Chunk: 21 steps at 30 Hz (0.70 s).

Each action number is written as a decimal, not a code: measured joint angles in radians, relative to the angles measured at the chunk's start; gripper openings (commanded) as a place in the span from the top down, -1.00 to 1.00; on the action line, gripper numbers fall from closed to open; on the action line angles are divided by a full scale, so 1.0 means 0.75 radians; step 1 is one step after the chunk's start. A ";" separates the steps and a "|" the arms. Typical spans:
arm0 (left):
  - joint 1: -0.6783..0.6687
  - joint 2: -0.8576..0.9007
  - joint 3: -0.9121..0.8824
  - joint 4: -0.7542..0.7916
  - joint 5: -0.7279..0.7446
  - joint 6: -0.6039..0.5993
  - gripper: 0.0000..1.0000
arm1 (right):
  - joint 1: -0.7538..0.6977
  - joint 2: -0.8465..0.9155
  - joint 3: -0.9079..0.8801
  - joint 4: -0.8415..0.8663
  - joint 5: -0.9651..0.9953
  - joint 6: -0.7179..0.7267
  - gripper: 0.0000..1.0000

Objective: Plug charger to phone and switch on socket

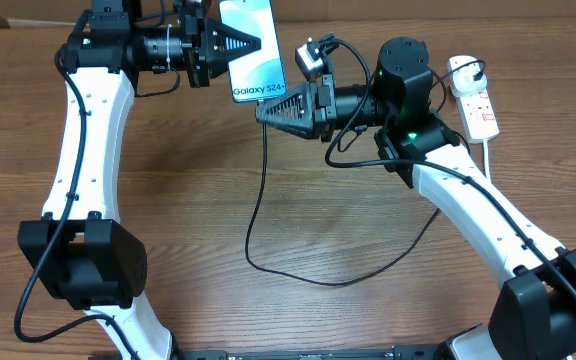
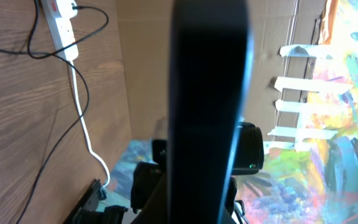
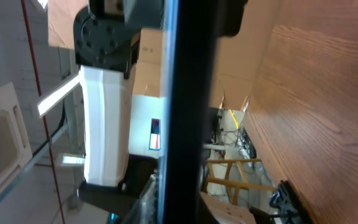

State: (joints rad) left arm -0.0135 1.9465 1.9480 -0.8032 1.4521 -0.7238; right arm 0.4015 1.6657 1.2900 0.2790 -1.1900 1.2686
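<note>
My left gripper (image 1: 230,45) is shut on the phone (image 1: 253,40) and holds it above the table at the back, screen up, its "Galaxy S24+" end nearest the right arm. In the left wrist view the phone (image 2: 207,93) is a dark upright slab between the jaws. My right gripper (image 1: 265,110) is shut at that end of the phone, and the charger cable (image 1: 258,215) hangs from its tip; the connector is hidden. The phone's dark edge (image 3: 188,106) fills the middle of the right wrist view. The socket (image 1: 475,97) lies at the far right, with the cable running to it.
The black cable loops over the wooden table (image 1: 188,200) between the arms and runs right under the right arm. The socket (image 2: 59,22) and its thick white cord (image 2: 84,124) also show in the left wrist view. A cardboard wall stands behind the table.
</note>
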 measured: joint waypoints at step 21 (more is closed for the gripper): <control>0.111 0.000 0.000 -0.011 -0.159 0.035 0.92 | -0.012 0.017 0.000 -0.009 0.038 -0.018 -0.03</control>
State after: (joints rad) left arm 0.0700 1.9465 1.9480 -0.8116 1.3331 -0.6979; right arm 0.3923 1.6787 1.2900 0.2722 -1.1614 1.2549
